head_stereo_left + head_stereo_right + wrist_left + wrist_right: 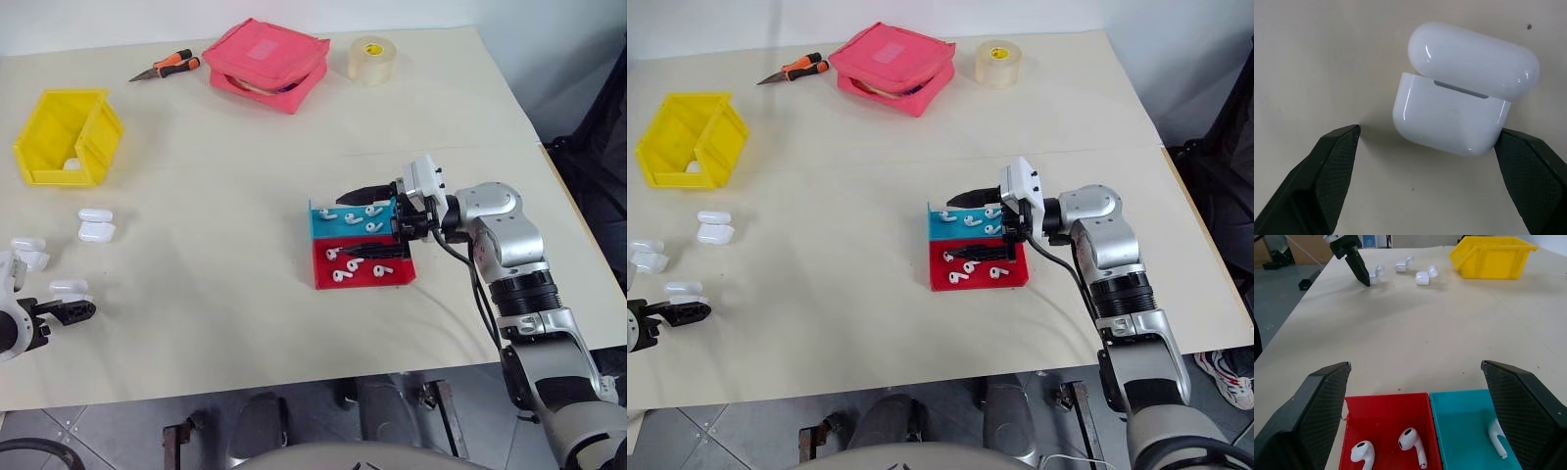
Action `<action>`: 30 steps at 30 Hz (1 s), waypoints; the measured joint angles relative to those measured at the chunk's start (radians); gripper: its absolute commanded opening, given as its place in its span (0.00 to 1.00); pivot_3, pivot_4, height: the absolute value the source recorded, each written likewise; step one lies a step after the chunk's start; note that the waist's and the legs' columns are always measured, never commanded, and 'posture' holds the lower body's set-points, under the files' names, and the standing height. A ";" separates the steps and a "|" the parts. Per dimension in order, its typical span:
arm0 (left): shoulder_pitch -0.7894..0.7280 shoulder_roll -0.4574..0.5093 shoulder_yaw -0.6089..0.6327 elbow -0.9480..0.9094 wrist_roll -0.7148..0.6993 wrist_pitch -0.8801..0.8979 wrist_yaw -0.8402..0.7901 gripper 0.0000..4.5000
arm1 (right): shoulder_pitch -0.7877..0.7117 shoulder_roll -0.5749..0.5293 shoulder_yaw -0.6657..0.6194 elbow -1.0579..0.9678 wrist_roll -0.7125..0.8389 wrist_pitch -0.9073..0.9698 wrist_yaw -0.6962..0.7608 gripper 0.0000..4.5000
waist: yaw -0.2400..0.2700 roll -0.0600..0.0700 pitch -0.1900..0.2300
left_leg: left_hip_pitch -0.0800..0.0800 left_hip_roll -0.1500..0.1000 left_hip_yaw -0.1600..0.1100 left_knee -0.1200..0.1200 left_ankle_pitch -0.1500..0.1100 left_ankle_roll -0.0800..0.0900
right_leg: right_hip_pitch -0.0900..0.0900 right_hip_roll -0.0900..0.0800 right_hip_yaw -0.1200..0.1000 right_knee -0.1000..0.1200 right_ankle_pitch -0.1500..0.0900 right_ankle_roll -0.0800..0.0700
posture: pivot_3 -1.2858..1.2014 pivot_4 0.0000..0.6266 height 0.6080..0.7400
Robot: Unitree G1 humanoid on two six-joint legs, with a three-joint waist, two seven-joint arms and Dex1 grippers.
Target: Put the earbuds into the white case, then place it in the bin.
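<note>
Case (1449, 117) — plain glossy white, lid ajar, no legible lettering.

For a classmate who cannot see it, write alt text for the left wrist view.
An open white case with its lid tipped back lies on the pale table, between the two black fingers of the left gripper, which stands open around it without gripping it.
</note>
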 measured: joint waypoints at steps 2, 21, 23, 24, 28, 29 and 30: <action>-0.005 0.011 -0.018 0.002 0.000 -0.001 -0.013 1.00 | -0.002 0.001 0.000 0.001 -0.002 0.000 0.000 0.99 | 0.000 0.000 0.000 | 0.000 0.000 0.000 0.000 0.000 0.000 | 0.000 0.000 0.000 0.000 0.000 0.000 | 0.52 0.24 1.00; -0.091 0.201 -0.321 0.123 0.168 -0.111 -0.325 1.00 | -0.011 0.012 0.000 0.019 -0.011 -0.019 0.000 0.99 | -0.002 0.001 0.001 | 0.002 0.000 0.001 -0.001 0.001 -0.002 | 0.000 0.000 0.000 0.003 -0.001 -0.002 | 0.52 0.24 1.00; -0.096 0.206 -0.334 0.125 0.183 -0.118 -0.344 1.00 | -0.011 0.012 0.000 0.019 -0.011 -0.019 0.000 0.99 | -0.001 0.001 0.001 | 0.002 0.000 0.001 -0.001 0.001 -0.002 | 0.000 0.000 0.000 0.003 -0.001 -0.002 | 0.52 0.24 1.00; -0.098 0.208 -0.340 0.125 0.189 -0.120 -0.352 0.96 | -0.011 0.012 0.000 0.019 -0.012 -0.019 0.000 1.00 | -0.001 0.001 0.001 | 0.002 0.000 0.001 -0.001 0.001 -0.002 | 0.000 0.000 0.000 0.003 -0.001 -0.002 | 0.52 0.24 1.00; -0.099 0.210 -0.350 0.117 0.197 -0.119 -0.387 0.71 | -0.011 0.012 0.000 0.019 -0.020 -0.020 0.000 1.00 | -0.002 0.001 0.001 | 0.002 0.000 0.001 -0.001 0.001 -0.002 | 0.000 0.000 0.000 0.003 -0.001 -0.002 | 0.52 0.24 1.00; -0.099 0.210 -0.350 0.115 0.199 -0.118 -0.390 0.65 | -0.011 0.012 0.000 0.019 -0.021 -0.020 0.000 1.00 | -0.003 0.002 0.001 | 0.002 0.000 0.001 -0.001 0.001 -0.002 | 0.000 0.000 0.000 0.003 -0.001 -0.002 | 0.52 0.24 1.00; -0.100 0.210 -0.350 0.114 0.202 -0.116 -0.392 0.62 | -0.011 0.012 0.000 0.019 -0.021 -0.021 0.000 1.00 | -0.003 0.002 0.001 | 0.002 0.000 0.001 -0.001 0.001 -0.002 | 0.000 0.000 0.000 0.003 -0.001 -0.002 | 0.52 0.24 1.00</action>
